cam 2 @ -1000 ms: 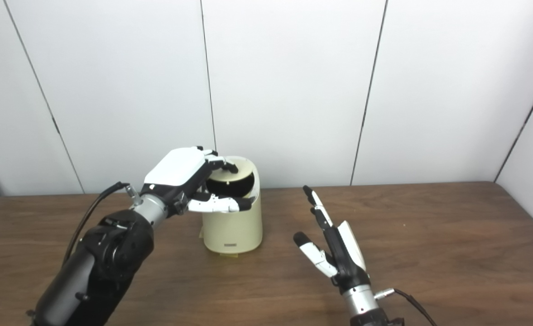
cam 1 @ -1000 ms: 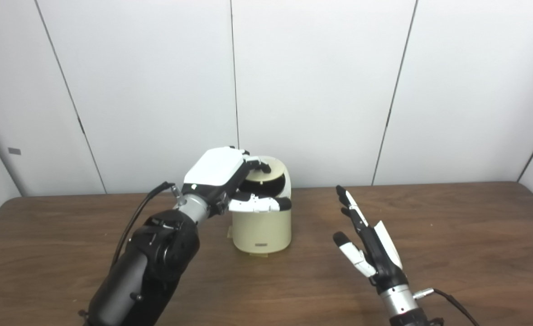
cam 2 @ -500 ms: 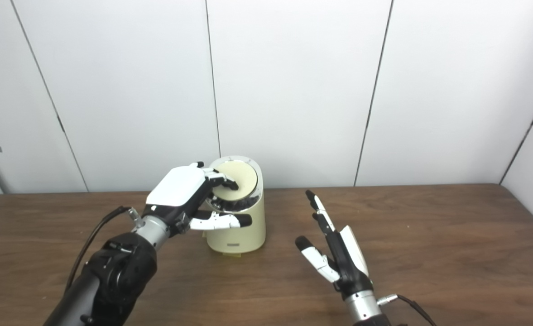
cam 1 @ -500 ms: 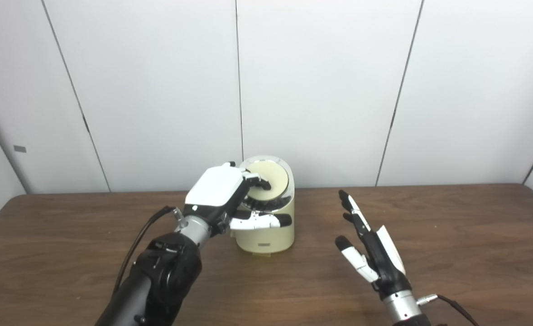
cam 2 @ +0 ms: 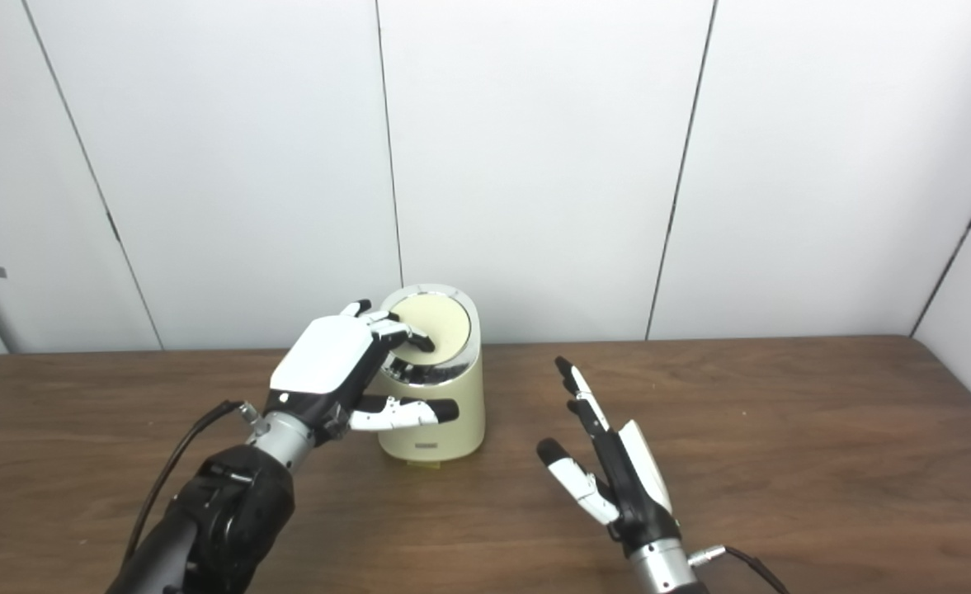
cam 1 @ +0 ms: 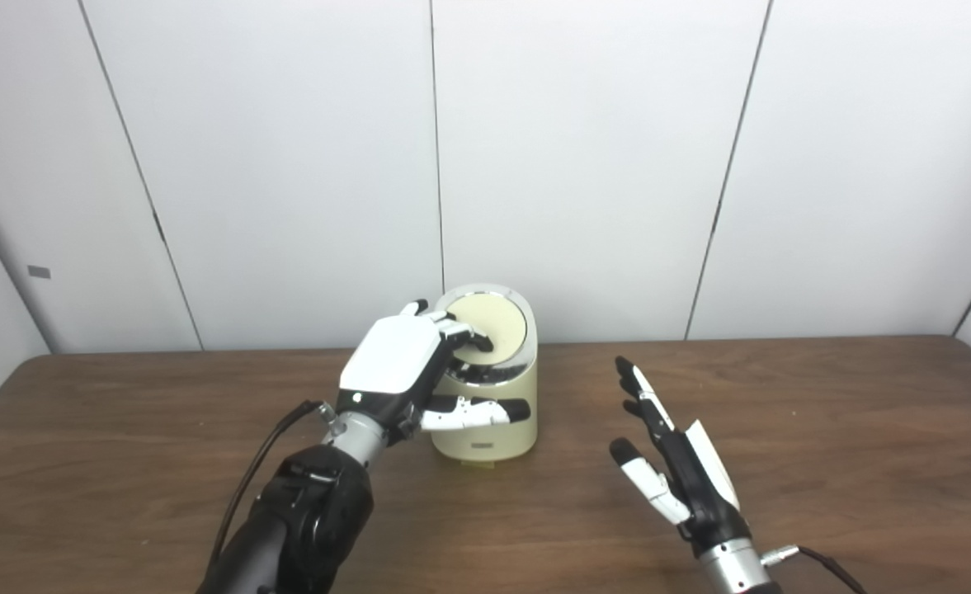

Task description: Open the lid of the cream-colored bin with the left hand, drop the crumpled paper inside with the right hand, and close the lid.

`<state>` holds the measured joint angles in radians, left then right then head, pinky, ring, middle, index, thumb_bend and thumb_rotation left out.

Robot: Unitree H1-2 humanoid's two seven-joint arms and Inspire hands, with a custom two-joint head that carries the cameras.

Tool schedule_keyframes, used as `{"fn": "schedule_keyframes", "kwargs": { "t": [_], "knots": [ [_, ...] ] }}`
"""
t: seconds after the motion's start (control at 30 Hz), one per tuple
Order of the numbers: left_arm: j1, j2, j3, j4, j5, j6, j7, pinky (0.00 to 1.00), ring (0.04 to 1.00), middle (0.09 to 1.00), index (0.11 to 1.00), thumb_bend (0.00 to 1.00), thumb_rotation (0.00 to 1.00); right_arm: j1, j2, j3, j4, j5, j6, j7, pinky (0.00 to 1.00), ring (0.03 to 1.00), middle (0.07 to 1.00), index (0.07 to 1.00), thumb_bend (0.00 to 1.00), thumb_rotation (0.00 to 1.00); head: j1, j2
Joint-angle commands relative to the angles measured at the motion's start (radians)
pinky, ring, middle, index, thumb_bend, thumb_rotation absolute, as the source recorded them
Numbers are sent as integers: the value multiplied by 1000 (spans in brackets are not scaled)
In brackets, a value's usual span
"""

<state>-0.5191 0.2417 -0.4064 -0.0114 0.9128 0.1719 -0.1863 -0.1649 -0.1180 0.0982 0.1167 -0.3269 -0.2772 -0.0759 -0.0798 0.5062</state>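
Observation:
The cream-colored bin [cam 1: 503, 422] stands at the back middle of the brown table [cam 1: 831, 429]. Its round lid [cam 1: 497, 322] lies down on the chrome rim. My left hand [cam 1: 398, 360] is at the bin's left side, fingers spread and resting on the lid's left edge, thumb stretched across the front of the bin. It grips nothing. My right hand [cam 1: 683, 478] is open and empty, palm facing left, fingers pointing up, a hand's width right of the bin. No crumpled paper is in sight in either view.
White wall panels [cam 1: 584, 165] rise just behind the bin. A black cable [cam 1: 258, 462] loops off my left forearm. The table's right edge [cam 2: 959, 388] shows in the right eye view.
The lid has gone from raised, with the dark inside showing, to down on the rim. My left hand came down with it. The right hand barely moved. The camera shifted a little.

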Motion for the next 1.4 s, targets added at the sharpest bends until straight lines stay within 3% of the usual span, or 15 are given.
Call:
{"fn": "schedule_keyframes", "kwargs": {
  "t": [0.0, 0.17, 0.4, 0.5, 0.6, 0.87, 1.0, 1.03, 1.2, 1.37],
  "knots": [
    [8, 16, -23, 69, 28, 17, -35, 1000, 875, 755, 715, 988, 1000, 42, 10, 5, 3, 13, -3, -1, 908, 961, 982, 977, 541, 986, -1, 1],
    [17, 11, -10, 47, -3, 6, -16, 1000, 875, 761, 694, 990, 1000, 40, 11, 6, 8, -1, -12, -9, 902, 957, 979, 975, 536, 987, 1, 3],
    [51, -61, 110, -63, -220, 43, -24, 1000, 899, 803, 786, 944, 1000, 35, 6, 16, 38, -5, -39, -8, 914, 959, 972, 971, 584, 996, 3, 3],
    [51, -86, 143, -110, -282, 45, -22, 1000, 982, 915, 908, 925, 1000, 31, 3, 20, 54, -7, -44, -10, 916, 963, 982, 981, 582, 992, 5, 1],
    [40, -102, 163, -145, -312, 30, -4, 1000, 999, 993, 992, 892, 1000, 29, 4, 23, 62, -9, -31, -11, 917, 966, 988, 987, 588, 996, 6, -1],
    [-51, -136, 217, -190, -314, 20, 65, 1000, 1000, 1000, 1000, 904, 1000, 26, 4, 32, 60, -16, -3, -1, 932, 978, 1000, 991, 565, 981, 8, -10],
    [-59, -156, 272, -209, -399, 1, 93, 1000, 1000, 1000, 1000, 842, 1000, 24, 6, 34, 64, -9, -10, 0, 937, 983, 1000, 989, 558, 972, 8, -12],
    [-49, -164, 289, -215, -430, -20, 108, 1000, 1000, 1000, 1000, 837, 1000, 25, 5, 35, 62, -9, -7, 0, 937, 983, 1000, 989, 557, 972, 8, -12],
    [12, -203, 375, -213, -629, -203, 181, 951, 981, 978, 963, 607, 1000, 26, 4, 35, 62, -5, -12, 0, 938, 982, 1000, 987, 557, 971, 8, -13],
    [131, -210, 447, -219, -808, -325, 195, 884, 902, 902, 889, 397, 1000, 22, 4, 31, 69, -1, -17, -4, 925, 974, 998, 982, 554, 980, 13, -16]
  ]
}}
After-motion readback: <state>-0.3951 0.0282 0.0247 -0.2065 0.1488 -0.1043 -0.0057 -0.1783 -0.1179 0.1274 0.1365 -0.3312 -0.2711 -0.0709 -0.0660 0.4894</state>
